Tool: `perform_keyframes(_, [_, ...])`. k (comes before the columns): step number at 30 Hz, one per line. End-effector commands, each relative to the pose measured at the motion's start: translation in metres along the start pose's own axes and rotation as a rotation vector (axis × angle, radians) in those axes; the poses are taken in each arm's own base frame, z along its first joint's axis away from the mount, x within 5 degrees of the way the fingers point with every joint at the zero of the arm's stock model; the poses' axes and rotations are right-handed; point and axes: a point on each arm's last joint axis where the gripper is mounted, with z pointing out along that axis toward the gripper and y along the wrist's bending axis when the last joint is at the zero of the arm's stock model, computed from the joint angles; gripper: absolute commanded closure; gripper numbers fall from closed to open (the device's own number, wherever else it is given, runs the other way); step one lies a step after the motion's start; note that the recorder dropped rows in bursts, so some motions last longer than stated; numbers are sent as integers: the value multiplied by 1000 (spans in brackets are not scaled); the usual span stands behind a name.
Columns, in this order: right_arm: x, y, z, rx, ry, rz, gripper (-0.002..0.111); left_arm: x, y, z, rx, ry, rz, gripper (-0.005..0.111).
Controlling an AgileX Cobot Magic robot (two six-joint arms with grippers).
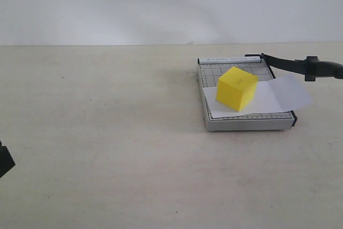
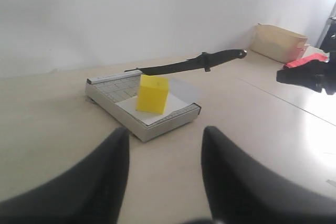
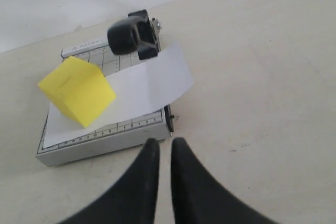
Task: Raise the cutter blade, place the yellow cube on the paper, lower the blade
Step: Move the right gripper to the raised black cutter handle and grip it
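At the far left the left fingers (image 2: 107, 174) stand well apart over the bare surface (image 1: 107, 132), holding nothing. Right of the middle, well apart from them, lies the grey cutter board (image 1: 246, 123). The yellow cube (image 1: 237, 88) rests on the paper (image 1: 286, 96) at the board's middle, one corner turned toward the exterior camera. The paper crosses the board's right edge and overhangs it, free end lifted. Above that edge the cutter blade (image 1: 289, 64) stands raised, its long axis climbing from the far hinge to the handle at the right. The right fingers (image 3: 191, 182) hang off the board's blade side, almost together with a thin slit between them, empty. A beige tub (image 2: 278, 40) sits beyond the handle.
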Motion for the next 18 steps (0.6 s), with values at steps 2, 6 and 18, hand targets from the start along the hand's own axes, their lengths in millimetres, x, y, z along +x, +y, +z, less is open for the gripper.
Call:
perform_keyframes(2, [-35, 11, -5, -31, -105, -127, 52, -1, -4, 0, 42, -23, -11, 64])
perform_keyframes(6, [-66, 21, -9, -54, -179, -129, 36, -1, -4, 0, 42, -23, -11, 64])
perform_keyframes(18, [-121, 49, 90, -144, 72, -102, 37, -1, -4, 0, 43, -23, -45, 64])
